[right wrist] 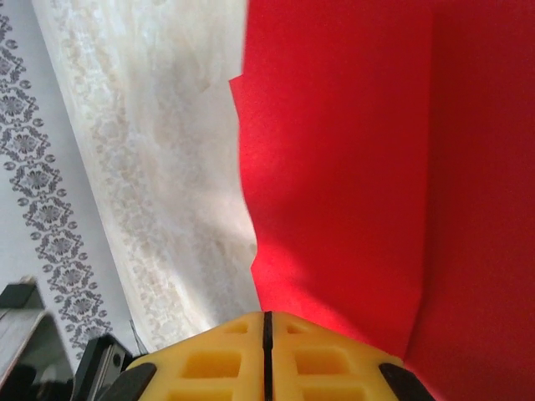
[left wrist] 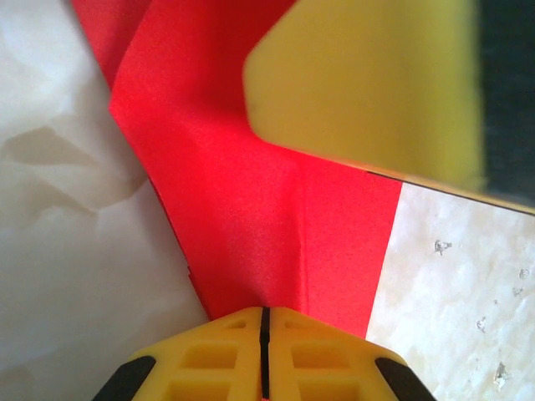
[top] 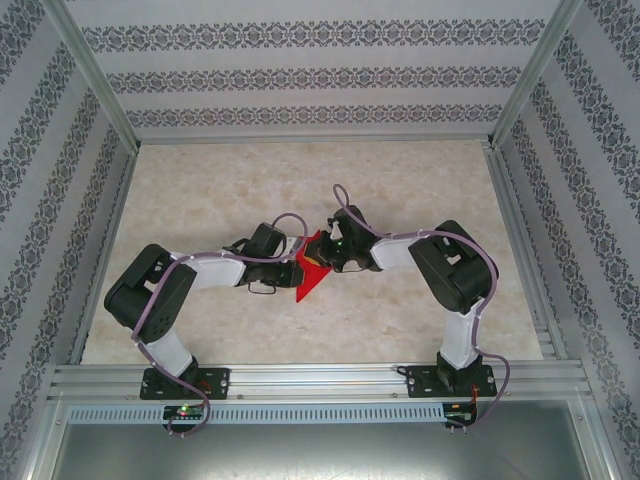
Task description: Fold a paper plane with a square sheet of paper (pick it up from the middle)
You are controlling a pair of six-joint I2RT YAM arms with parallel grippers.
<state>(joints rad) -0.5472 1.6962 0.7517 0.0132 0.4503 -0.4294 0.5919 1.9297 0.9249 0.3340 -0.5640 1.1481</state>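
The left fingers are pressing together at 6 o'clock in the left wrist view, clamping the lower edge of the red paper. From there the paper is fanning up toward 12 o'clock, with a crease running up from the grip. A blurred yellow pad is lying over the paper at 1 o'clock.

The right fingers are likewise squeezing shut on an edge of the same paper, which is spreading across the right wrist view from 12 to 4 o'clock with a fold line along its right part.

From above, the two arms are meeting near the middle of the pale marbled tabletop. The left is reaching in from 9 o'clock and the right from 3 o'clock. The paper is sitting between them, its pointed tip aiming toward 7 o'clock. Whether that tip is touching the tabletop is unclear.
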